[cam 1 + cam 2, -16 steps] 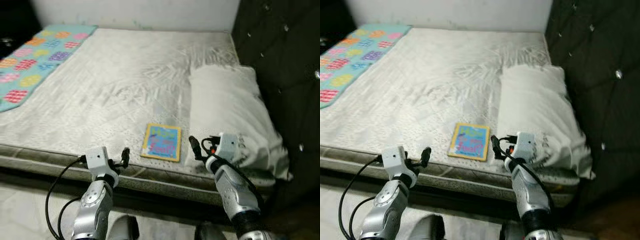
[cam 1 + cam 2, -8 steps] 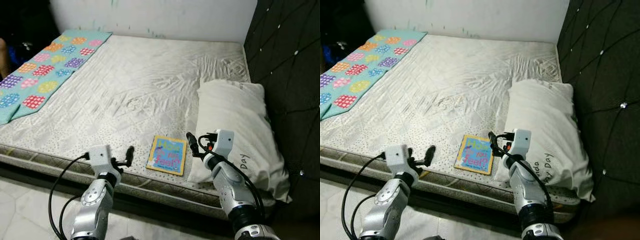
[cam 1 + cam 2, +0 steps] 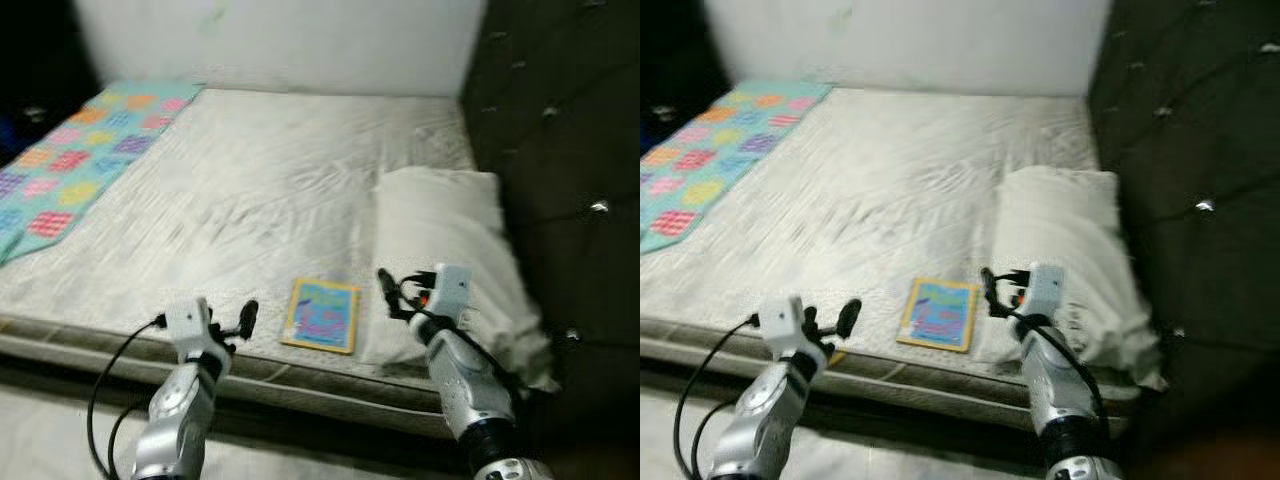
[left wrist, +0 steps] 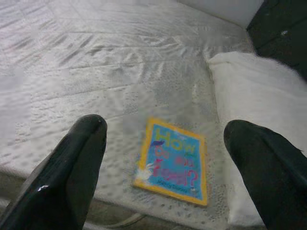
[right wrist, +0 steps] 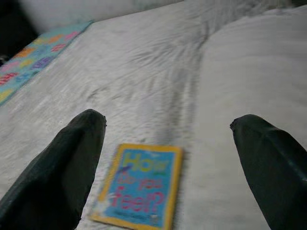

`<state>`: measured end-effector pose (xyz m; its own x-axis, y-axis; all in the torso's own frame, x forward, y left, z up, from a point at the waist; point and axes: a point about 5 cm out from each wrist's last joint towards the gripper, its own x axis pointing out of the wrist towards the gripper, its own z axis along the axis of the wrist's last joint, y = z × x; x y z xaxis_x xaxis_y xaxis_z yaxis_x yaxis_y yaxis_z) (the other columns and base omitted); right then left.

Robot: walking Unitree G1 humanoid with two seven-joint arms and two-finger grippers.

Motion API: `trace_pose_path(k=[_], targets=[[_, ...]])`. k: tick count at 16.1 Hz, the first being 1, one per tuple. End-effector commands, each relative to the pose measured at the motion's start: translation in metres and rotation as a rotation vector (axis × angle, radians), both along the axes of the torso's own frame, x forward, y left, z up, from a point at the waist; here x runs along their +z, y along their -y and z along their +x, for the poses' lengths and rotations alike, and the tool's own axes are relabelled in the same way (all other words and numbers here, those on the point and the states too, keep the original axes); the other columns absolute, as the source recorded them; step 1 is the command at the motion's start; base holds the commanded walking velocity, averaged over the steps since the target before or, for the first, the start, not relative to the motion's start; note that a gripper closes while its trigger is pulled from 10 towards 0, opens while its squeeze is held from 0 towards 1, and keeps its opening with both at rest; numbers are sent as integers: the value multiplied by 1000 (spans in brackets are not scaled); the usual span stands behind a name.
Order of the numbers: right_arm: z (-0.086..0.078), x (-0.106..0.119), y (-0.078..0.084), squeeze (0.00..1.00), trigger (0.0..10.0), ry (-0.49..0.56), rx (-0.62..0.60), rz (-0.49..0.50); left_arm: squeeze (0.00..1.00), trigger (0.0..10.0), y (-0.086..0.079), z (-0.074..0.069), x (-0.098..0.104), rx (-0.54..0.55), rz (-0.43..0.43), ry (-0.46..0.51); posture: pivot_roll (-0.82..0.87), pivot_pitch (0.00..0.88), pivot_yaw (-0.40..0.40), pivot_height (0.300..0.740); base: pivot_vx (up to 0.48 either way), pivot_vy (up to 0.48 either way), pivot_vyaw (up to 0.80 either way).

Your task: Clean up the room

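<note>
Both grippers hover at the near edge of the bed with their black fingers spread wide and nothing between them. Left gripper (image 4: 165,158) hangs over the mattress (image 3: 250,190) edge, to the left of a thin picture book (image 3: 321,315), apart from it. Right gripper (image 5: 168,158) sits just to the right of the book, close against the near end of the white pillow (image 3: 445,250).

That book lies flat on the white quilted mattress near its front edge, cover up: a blue panel with a yellow border and coloured lettering (the head views are blurred, so the title reads best from the left wrist). Its right side lies just beside the pillow's lower corner; whether they touch cannot be told.

At the far left of the bed lies a teal blanket (image 3: 70,150) patterned with coloured patches. A dark tufted headboard (image 3: 560,150) stands along the bed's right side, and a pale wall (image 3: 280,40) runs behind the bed.
</note>
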<state>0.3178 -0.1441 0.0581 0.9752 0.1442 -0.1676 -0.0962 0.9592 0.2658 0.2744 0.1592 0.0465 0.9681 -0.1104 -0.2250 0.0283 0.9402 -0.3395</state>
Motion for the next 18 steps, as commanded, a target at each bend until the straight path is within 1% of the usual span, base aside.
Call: trace_pose_path(k=[1,2,4,7,10,18], targets=[[0,0,-3,0,10000,1,6,-1,0,10000,-3,-1,-1,15,4,-11,-65,0,45,740,0,0,0],[0,0,-3,0,10000,1,7,-1,0,10000,-3,-1,-1,14,4,-11,-64,0,45,740,0,0,0],[-1,-1,-3,0,10000,-1,12,2,0,10000,-2,-1,-3,2,10,-17,-66,0,47,740,0,0,-537],[-1,-1,-4,0,10000,-1,13,5,0,10000,-1,-1,-3,-7,1,-18,-69,0,48,740,0,0,0],[-2,-2,-3,0,10000,-3,14,5,0,10000,4,-1,1,-47,-26,21,-71,0,46,740,0,0,0],[-3,-2,-3,0,10000,-3,17,5,0,10000,4,-2,0,-57,-41,15,-74,0,48,740,365,0,0]])
